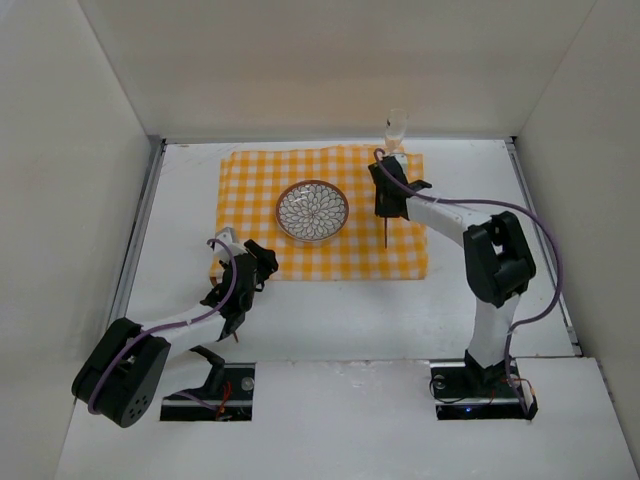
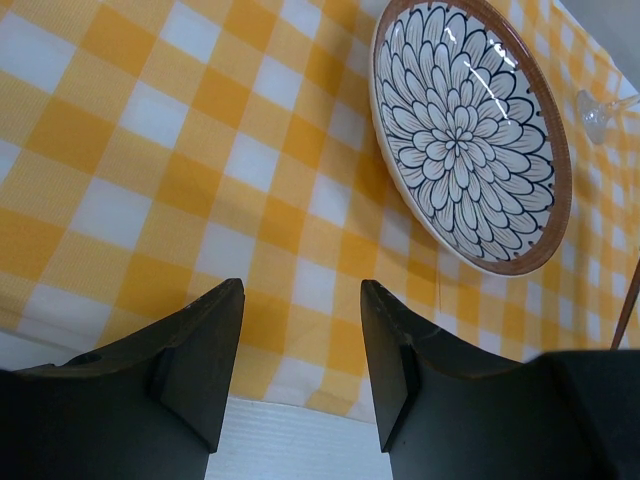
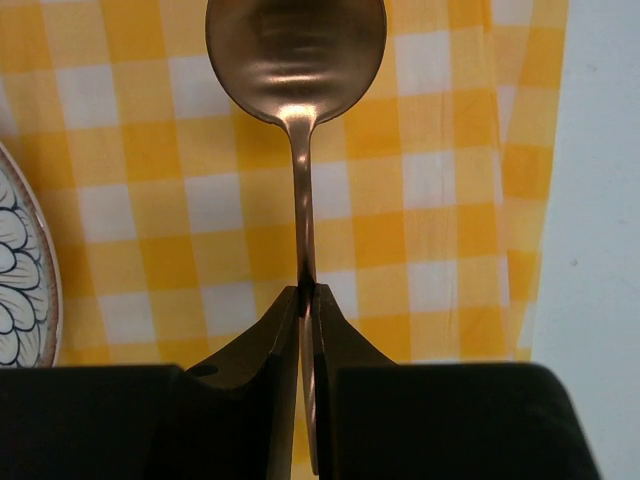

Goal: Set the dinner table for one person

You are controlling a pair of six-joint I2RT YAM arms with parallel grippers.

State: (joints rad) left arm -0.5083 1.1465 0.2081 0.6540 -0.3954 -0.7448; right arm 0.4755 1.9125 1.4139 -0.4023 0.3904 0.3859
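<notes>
Top external view: the dinner table (image 1: 330, 315) was the white surface under both arms, with white walls around it. A yellow-and-white checked cloth (image 1: 250, 180) lay on its far middle part. A flower-patterned plate (image 1: 312, 212) sat near the cloth's centre, and a clear glass (image 1: 397, 128) stood at the cloth's far right corner. The left gripper (image 1: 264, 260) was over the near left corner of the cloth. The right gripper (image 1: 387, 212) was over the right part of the cloth, just right of the plate, and a slim spoon (image 1: 386, 232) projected from it toward the near side.

Left wrist view: the two dark fingers (image 2: 215, 340) stood spread apart, with nothing between them. Checked cloth filled the gap between the fingertips. A strip of bare tabletop (image 2: 290, 440) showed lower in that gap, so the jaws stood at the cloth's near edge. The plate (image 2: 470, 130) lay ahead and to the right, apart from both fingers. The glass base (image 2: 597, 115) was visible beyond the plate.

Right wrist view: the fingers (image 3: 260, 350) were pressed together on the thin handle of the copper-coloured spoon (image 3: 296, 60). Its bowl extended beyond the fingertips, over the cloth (image 3: 430, 200). Whether the bowl touched the cloth could not be told. Bare tabletop (image 3: 600, 200) showed only as a band at the right of this view, beyond the cloth's edge and well to the side of the jaws. The plate rim (image 3: 20, 270) appeared at the left edge.
</notes>
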